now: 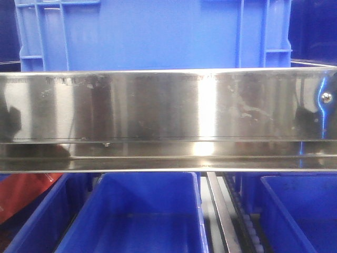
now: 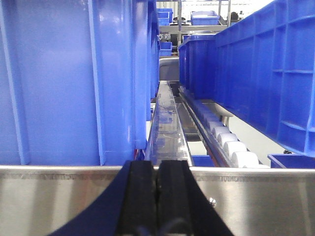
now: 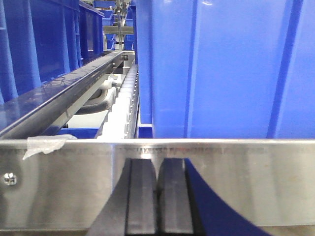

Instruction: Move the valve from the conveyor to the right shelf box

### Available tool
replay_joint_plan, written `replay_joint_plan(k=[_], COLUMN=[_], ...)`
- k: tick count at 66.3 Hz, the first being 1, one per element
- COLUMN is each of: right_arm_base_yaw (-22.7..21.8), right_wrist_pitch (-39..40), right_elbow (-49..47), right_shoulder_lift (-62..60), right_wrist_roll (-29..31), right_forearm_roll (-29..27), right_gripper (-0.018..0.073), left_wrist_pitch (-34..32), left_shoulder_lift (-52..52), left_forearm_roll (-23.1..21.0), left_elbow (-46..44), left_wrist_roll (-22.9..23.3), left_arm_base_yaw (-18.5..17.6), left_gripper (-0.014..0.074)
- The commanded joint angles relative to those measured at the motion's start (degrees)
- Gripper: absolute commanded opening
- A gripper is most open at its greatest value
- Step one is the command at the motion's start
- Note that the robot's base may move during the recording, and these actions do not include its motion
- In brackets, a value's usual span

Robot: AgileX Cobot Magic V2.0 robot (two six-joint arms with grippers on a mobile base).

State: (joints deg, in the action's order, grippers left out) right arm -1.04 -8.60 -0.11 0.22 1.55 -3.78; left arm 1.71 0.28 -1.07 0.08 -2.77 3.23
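Both your claws are pressed together and empty, left claw point(image 2: 158, 199) and right claw point(image 3: 157, 196) parked in front of the steel rail point(image 1: 168, 113). No valve shows, but blue boxes point(image 1: 152, 31) and a roller track do.

Warehouse – blue bins point(image 1: 152, 31) (stacked), roller racks point(image 2: 231, 147)

Left hand point(image 2: 157, 201) and right hand point(image 3: 157, 201): flat, matte black, rubbery fingers with straight parallel edges

Blue shelf box point(image 1: 297, 205) (open-topped) sits lower right.
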Motion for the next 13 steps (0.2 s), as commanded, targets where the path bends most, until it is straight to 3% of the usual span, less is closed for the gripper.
replay_joint_plan(k=[1,13], right_arm_base_yaw=[-0.3,-0.3], right_wrist_pitch=[1.4,1.4], right_elbow=[0.1,0.1], right_shoulder_lift=[-0.2,-0.2], right_wrist_roll=[0.0,0.0], right_forearm_roll=[0.5,0.5], right_gripper=[-0.0155,-0.0155], left_wrist_pitch=[-1.1,-1.1], left_shoulder_lift=[-0.3,-0.3], left_forearm_roll=[0.1,0.1], left_elbow=[-0.1,-0.1], left_wrist_roll=[0.4,0.4], left_arm_base_yaw=[0.0,0.0], left_gripper=[-0.0111,-0.0111])
